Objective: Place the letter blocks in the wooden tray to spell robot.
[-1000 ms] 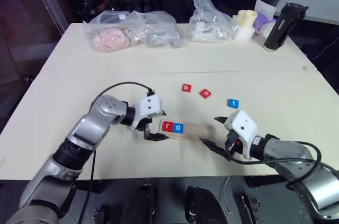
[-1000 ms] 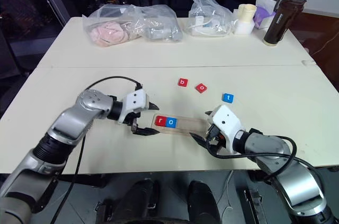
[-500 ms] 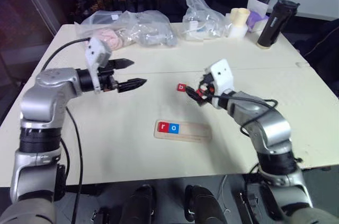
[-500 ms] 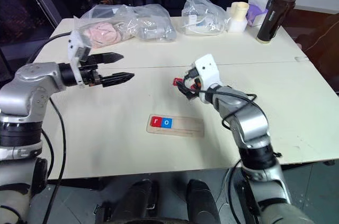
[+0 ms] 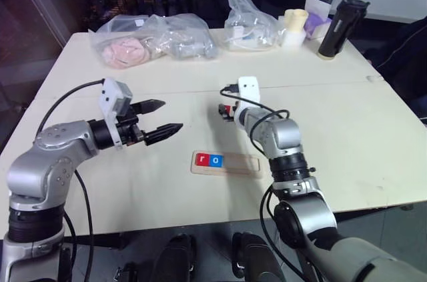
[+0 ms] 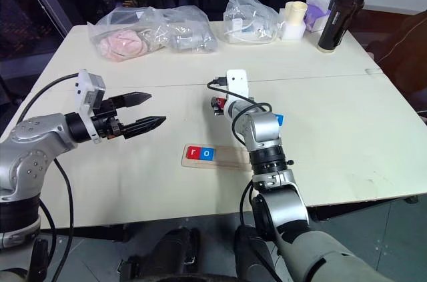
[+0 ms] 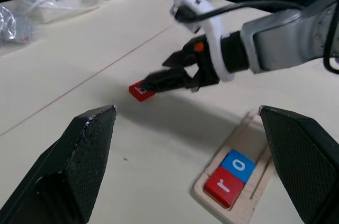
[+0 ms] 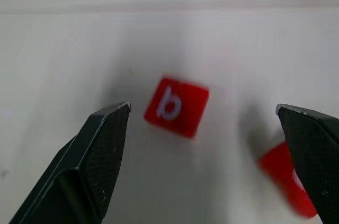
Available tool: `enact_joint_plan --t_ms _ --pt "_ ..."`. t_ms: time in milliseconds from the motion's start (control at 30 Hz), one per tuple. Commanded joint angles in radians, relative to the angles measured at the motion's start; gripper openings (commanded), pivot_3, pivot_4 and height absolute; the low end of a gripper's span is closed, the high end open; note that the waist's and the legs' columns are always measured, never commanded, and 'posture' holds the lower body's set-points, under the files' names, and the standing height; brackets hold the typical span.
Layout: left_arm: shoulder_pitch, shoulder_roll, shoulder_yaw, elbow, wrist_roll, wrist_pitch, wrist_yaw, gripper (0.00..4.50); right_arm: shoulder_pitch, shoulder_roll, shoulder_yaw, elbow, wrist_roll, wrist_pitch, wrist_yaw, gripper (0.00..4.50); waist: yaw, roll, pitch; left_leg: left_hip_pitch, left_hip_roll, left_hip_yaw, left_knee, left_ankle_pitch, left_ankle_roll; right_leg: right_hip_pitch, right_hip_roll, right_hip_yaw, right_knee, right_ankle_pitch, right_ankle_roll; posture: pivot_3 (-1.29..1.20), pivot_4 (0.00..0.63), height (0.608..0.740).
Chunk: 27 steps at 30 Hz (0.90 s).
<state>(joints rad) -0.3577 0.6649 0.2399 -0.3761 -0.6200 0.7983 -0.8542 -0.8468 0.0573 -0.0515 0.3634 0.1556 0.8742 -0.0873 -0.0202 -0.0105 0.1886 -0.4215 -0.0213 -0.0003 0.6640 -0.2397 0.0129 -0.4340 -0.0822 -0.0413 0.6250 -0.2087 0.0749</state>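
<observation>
From the head, the wooden tray point(image 5: 225, 163) held r and o at its left end. In the left wrist view, the right gripper point(image 7: 159, 82) hovered spread above the red b block point(image 7: 141, 91). The right wrist view framed it; the left gripper point(image 5: 162, 120) gaped empty.

From the head views we cannot see the red b block point(image 8: 176, 107) whole: the right gripper point(image 5: 225, 110) covers most of it. A 2nd red block point(image 8: 286, 179) sits partly behind a right finger point(image 8: 312, 155) in the right wrist view, blurred, its letter unreadable to us. The blue block point(image 6: 279, 119) is half hidden by the right arm. The wooden tray point(image 7: 253, 181) is cut off at the left wrist view's edge.
</observation>
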Motion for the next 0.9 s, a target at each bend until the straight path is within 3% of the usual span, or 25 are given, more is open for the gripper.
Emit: enact_joint_plan --t_ms 33,567,667,833,900 --pt "0.017 0.016 0.041 -0.049 -0.033 -0.008 0.026 4.48 -0.056 0.029 0.013 0.059 -0.010 -0.064 0.008 4.50 -0.002 0.000 0.000 0.000 0.000 0.000 0.000 0.000 0.000 0.000 0.000 0.000 0.001 0.000 0.000 0.00 0.150 0.740" --pt "0.067 -0.006 0.029 -0.122 -0.071 -0.008 0.170 4.48 -0.153 0.027 -0.058 0.449 -0.024 -0.245 -0.031 4.50 0.000 0.000 0.000 0.011 0.001 0.001 0.000 0.000 -0.001 0.007 0.001 0.001 0.003 -0.002 -0.003 0.00 0.150 0.740" --pt "0.073 -0.005 0.023 -0.128 -0.072 -0.010 0.177 4.50 -0.167 0.033 -0.058 0.489 -0.032 -0.271 -0.045 3.62 0.000 0.000 0.000 0.013 0.001 0.001 0.000 0.000 -0.001 0.008 0.000 0.002 0.002 -0.002 -0.003 0.00 0.150 0.740" --pt "0.051 -0.004 0.006 -0.105 -0.067 -0.018 0.181 4.50 -0.147 0.027 -0.032 0.482 -0.060 -0.274 -0.055 1.15 -0.007 0.000 0.000 0.013 0.001 0.000 -0.001 0.000 -0.001 0.009 0.000 0.002 0.001 -0.002 -0.004 0.00 0.150 0.740" --pt "0.041 -0.007 -0.004 -0.096 -0.066 -0.021 0.182 4.50 -0.131 0.016 -0.016 0.458 -0.073 -0.260 -0.043 1.15 -0.010 0.000 0.000 0.013 0.002 0.000 -0.002 0.000 -0.001 0.008 -0.001 0.002 0.001 -0.002 -0.004 0.00 0.150 0.740"
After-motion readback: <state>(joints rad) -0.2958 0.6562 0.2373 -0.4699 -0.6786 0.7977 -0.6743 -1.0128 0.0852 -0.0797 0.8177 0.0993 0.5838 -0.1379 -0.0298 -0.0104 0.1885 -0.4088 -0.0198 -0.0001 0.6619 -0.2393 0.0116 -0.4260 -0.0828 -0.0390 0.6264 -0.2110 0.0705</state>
